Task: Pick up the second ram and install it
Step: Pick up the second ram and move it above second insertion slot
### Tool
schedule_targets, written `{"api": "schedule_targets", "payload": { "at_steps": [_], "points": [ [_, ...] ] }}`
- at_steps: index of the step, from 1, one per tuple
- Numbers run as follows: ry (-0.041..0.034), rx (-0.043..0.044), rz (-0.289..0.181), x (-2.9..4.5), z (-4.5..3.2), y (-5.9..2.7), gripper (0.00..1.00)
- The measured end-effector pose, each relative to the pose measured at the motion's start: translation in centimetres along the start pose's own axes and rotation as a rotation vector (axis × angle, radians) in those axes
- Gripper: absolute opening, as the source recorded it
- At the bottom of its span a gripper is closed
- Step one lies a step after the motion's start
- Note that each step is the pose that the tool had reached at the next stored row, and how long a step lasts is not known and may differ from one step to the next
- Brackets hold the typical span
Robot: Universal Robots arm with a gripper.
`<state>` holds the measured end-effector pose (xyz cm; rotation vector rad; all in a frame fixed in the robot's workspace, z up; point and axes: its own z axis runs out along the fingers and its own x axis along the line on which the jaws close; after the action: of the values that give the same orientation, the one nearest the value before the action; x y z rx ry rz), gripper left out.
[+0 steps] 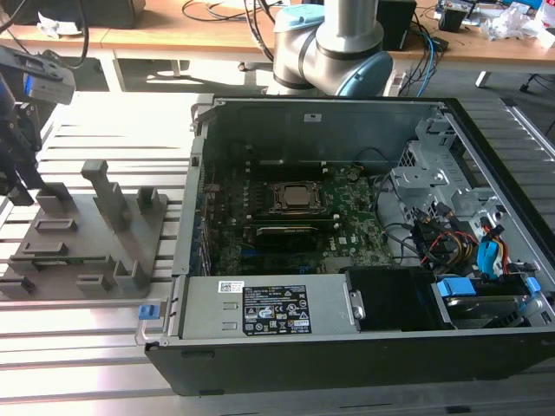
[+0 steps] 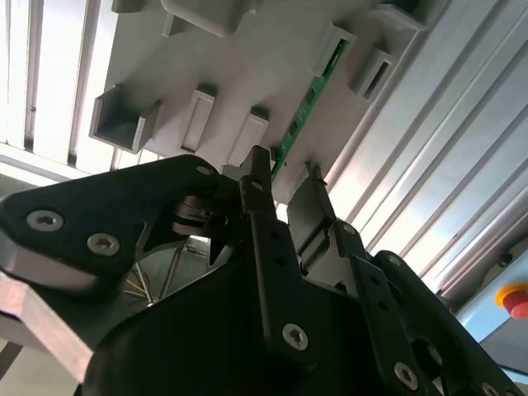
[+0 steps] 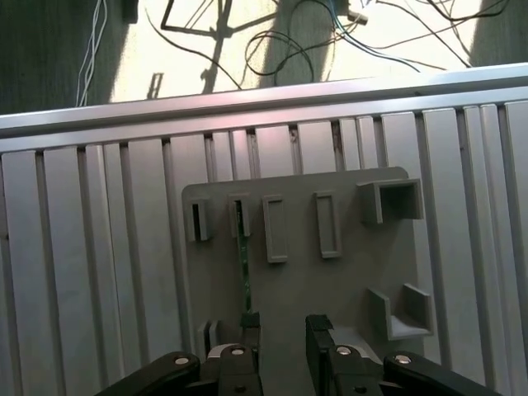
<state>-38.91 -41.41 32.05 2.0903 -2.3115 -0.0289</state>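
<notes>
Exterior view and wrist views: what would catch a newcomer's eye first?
The open computer case dominates the exterior view, circuit board exposed. To the exterior view's left lies a grey holder plate; in the first wrist view the open gripper hangs over it, near the thin green ram stick.

Gripper (image 3: 283,334) pointing straight down, jaws spread apart.

The second ram (image 3: 244,264) stands edge-on in the grey holder plate (image 3: 330,280) as a thin green line, its chips too fine to make out. In both wrist views its near end is hidden behind one of the fingers (image 3: 249,330) — whether they touch cannot be told. In the exterior view the gripper (image 1: 17,173) is cut off by the exterior view's left edge, and the arm (image 1: 347,39) by the top edge.
</notes>
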Motion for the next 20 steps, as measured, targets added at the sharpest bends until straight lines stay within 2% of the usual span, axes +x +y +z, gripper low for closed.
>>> {"api": "schedule_targets", "payload": {
  "at_steps": [4,6,9,11,17,20],
  "points": [
    [0.0,-0.0001,0.0,0.0,0.85,-0.02,0.36],
    [0.0001,-0.0001,0.0,-0.01,1.76,-0.05,0.36],
    [0.0,0.0,0.0,-0.01,2.35,-0.07,0.36],
    [0.0001,-0.0001,0.0,-0.02,3.06,-0.09,0.36],
    [0.0,0.0,0.0,-0.03,4.22,-0.13,0.36],
    [0.0,0.0,0.0,-0.03,4.54,-0.14,0.36]
  ]
}}
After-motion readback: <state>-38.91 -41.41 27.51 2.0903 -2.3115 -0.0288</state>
